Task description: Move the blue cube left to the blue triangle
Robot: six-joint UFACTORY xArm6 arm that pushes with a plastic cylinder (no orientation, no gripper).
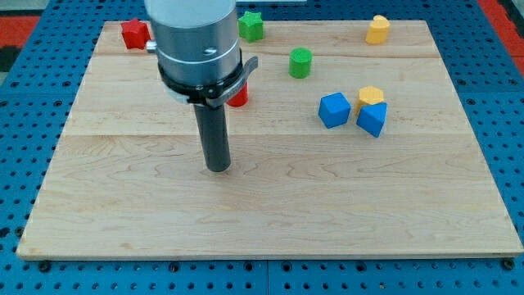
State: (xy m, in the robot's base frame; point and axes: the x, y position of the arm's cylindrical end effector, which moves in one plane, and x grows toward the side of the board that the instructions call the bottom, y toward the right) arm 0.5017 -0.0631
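Blue cube (pixel 334 110) sits right of board centre, just left of the blue triangle (pixel 372 119), a narrow gap between them; a yellow block (pixel 371 96) touches the triangle's top edge. My tip (pixel 218 168) rests on the wooden board (pixel 123 213) well to the left of the cube, touching no block and pushing nothing; being a bare rod, it has no hold on anything. Judgement: the cube looks small, light and rigid and should slide easily on the smooth wood, but an off-centre push would turn it. Contact is best made square on the middle of a flat side face. The cube already appears left of the triangle, so little travel seems needed. Hidden: the arm's body covers most of a red block (pixel 238 96) and clips the red block (pixel 135 34) and green star (pixel 251 25) at the top.
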